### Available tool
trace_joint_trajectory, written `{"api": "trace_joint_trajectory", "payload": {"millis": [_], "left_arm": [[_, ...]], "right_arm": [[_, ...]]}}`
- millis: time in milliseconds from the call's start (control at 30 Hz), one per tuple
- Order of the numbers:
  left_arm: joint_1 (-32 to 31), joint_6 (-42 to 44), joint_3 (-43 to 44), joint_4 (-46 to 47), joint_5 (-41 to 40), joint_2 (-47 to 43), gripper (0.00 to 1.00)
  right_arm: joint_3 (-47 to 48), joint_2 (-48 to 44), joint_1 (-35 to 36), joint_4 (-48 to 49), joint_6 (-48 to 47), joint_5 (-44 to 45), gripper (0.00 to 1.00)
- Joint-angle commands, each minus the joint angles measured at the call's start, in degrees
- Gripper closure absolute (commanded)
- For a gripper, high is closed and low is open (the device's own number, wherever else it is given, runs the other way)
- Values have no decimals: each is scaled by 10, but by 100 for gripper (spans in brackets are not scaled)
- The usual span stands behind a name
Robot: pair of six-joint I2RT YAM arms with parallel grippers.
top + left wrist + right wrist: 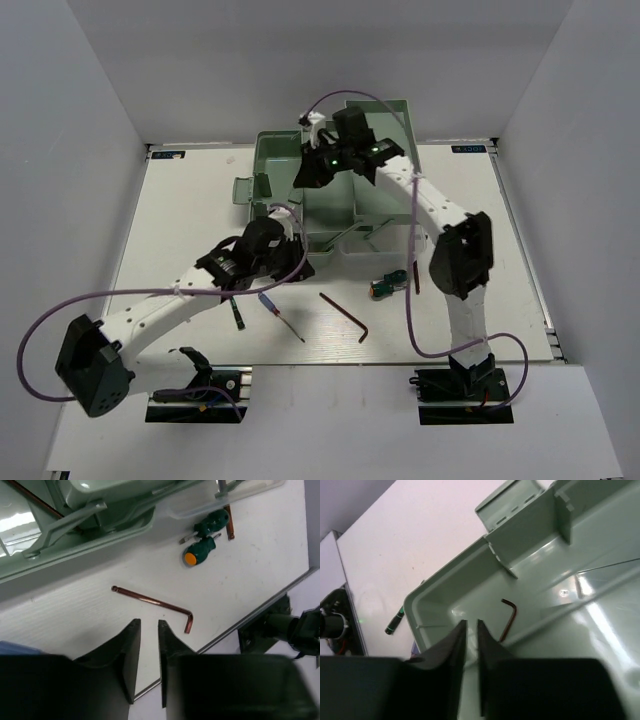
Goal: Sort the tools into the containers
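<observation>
The mint-green toolbox (268,160) stands open at the back centre. My right gripper (312,172) hovers over its base (445,605), jaws almost together and empty (471,623). One reddish-brown hex key (509,621) lies in that base. My left gripper (296,264) is at the toolbox's near edge, jaws nearly closed on nothing (149,623), above the table. In front of it lie a hex key (155,601), two stubby green-and-orange screwdrivers (199,551) and another hex key (229,524). A black-handled screwdriver (236,313) and a blue-handled one (280,314) lie nearer me.
The toolbox's fold-out trays (75,527) overhang a translucent bin on the table to the right. The long hex key (345,313) lies near the table's front edge (400,362). White walls close in the left and right sides.
</observation>
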Motion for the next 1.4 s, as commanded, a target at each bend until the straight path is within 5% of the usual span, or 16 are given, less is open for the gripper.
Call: {"api": "trace_joint_trajectory", "payload": {"millis": [0, 67, 133, 200, 300, 467, 900, 1367], "left_arm": [[-3, -20, 44, -7, -5, 46, 72], [-10, -45, 66, -47, 1, 110, 81], [-29, -76, 94, -74, 6, 163, 81], [-43, -107, 113, -83, -1, 187, 70], [-72, -149, 125, -105, -32, 209, 64], [-116, -237, 144, -136, -82, 229, 60], [-193, -386, 230, -220, -179, 321, 49], [-270, -487, 254, -223, -345, 387, 45]], "right_arm": [[-10, -127, -33, 2, -73, 36, 86], [-54, -180, -55, -4, -72, 76, 100], [-94, -228, -79, -20, -74, 114, 100], [-117, -244, -103, -71, -82, 110, 71], [-176, -300, -138, -84, -89, 108, 57], [-320, -412, -179, -64, -84, 124, 54], [-497, -550, -273, 6, -51, 104, 53], [-531, -579, -278, 13, -49, 113, 53]]}}
